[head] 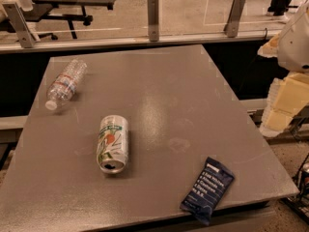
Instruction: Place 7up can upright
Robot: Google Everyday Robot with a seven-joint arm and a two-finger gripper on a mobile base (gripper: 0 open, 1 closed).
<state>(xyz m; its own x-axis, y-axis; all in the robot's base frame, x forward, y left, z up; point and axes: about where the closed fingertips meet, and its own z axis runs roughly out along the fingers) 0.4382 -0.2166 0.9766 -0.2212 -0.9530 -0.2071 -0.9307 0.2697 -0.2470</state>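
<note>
Matte grey tabletop (193, 95), cylindrical 7up can (113, 144) on its side; jaws far right, state unclear.

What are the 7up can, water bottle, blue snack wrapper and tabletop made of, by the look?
7up can: aluminium, glossy print, bare silver top.
Water bottle: clear ribbed plastic, white cap.
Snack wrapper: dark blue film, probably plastic, slight sheen.
Table: grey, matte, scuffed; material unclear.
Gripper: cream, probably plastic, at the right edge, beyond the table.

Lettering unreadable, pincer (287, 100) at right edge
</note>
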